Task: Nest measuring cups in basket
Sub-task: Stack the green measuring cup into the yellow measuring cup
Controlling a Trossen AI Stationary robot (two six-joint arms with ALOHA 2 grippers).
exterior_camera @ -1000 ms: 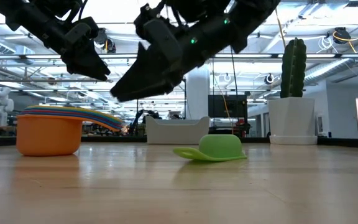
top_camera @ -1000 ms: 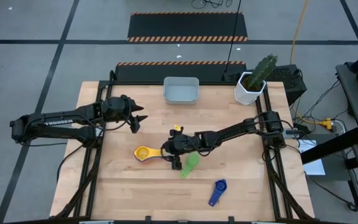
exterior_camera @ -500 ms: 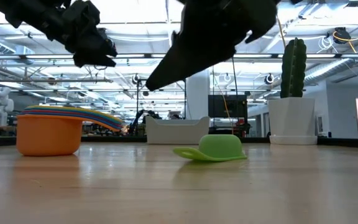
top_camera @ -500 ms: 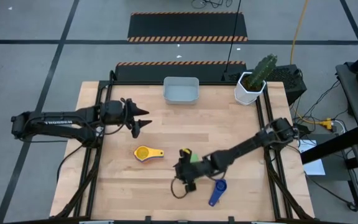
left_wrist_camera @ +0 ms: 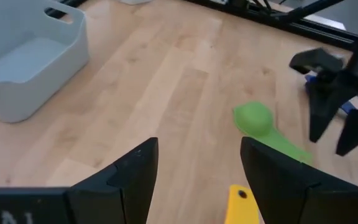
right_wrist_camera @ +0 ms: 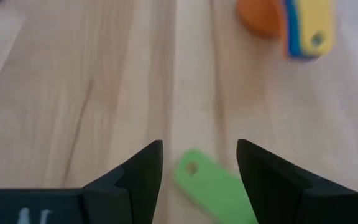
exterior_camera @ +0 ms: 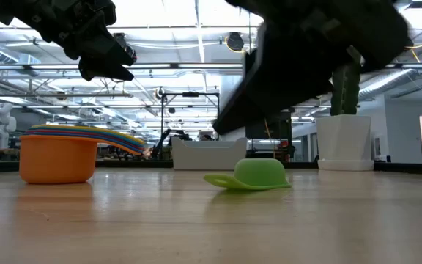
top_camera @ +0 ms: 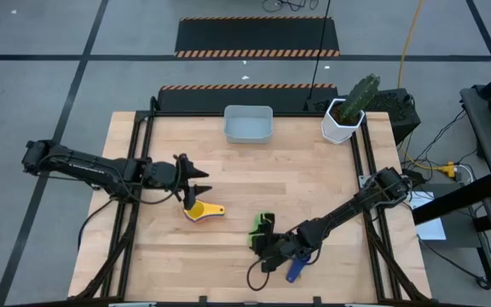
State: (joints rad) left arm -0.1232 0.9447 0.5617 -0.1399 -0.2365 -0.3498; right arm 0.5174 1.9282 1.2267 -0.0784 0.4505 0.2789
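Hovering just above the stack of nested cups [top_camera: 196, 209], the left pincer [top_camera: 193, 176] has its jaws parted and empty; its wrist view looks down between two dark fingers [left_wrist_camera: 129, 177] at a yellow handle [left_wrist_camera: 243, 205] poking out below. That stack, orange on the outside with the yellow cup uppermost, sits on the left half of the bench [top_camera: 314, 170], its coloured handles [exterior_camera: 101, 134] fanned towards the middle in the low view. A green cup [exterior_camera: 251, 175] lies mouth down near the bench's centre, well apart from the stack. Right beside it, the right pincer [top_camera: 267, 243] is lowered over the front part of the bench, its jaws likewise apart and gripping nothing, with the green handle [right_wrist_camera: 211, 186] showing between its fingers in the wrist view. A blue cup [top_camera: 295, 271] lies partly hidden under the right arm near the front edge. At the back edge stands the pale grey-blue basket [top_camera: 248, 124], and a cactus [top_camera: 358, 95] in a white pot occupies the back right corner.
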